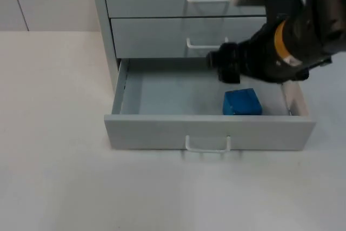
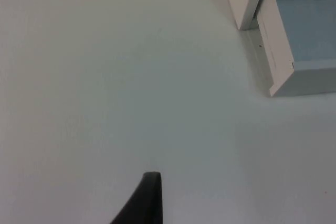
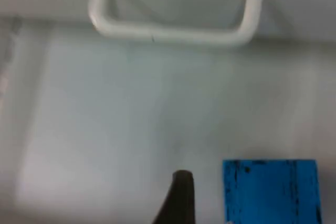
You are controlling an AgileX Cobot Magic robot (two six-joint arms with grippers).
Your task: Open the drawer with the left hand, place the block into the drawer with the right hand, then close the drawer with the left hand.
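Observation:
The grey cabinet's bottom drawer (image 1: 162, 131) stands pulled out, its white handle (image 1: 208, 145) facing the table's front. A blue block (image 1: 242, 102) lies on the drawer floor near the front right, free of any grip. My right gripper (image 1: 217, 60) hovers over the back of the open drawer, above and behind the block. In the right wrist view the block (image 3: 270, 190) lies beside my right gripper (image 3: 181, 198). My left gripper (image 2: 149, 198) waits over bare table, left of the drawer's front corner (image 2: 281, 80).
The cabinet (image 1: 151, 4) stands at the back with two shut drawers above the open one. The middle drawer's handle (image 3: 173, 30) is close in front of the right wrist. White table (image 1: 54, 150) stretches to the left and front.

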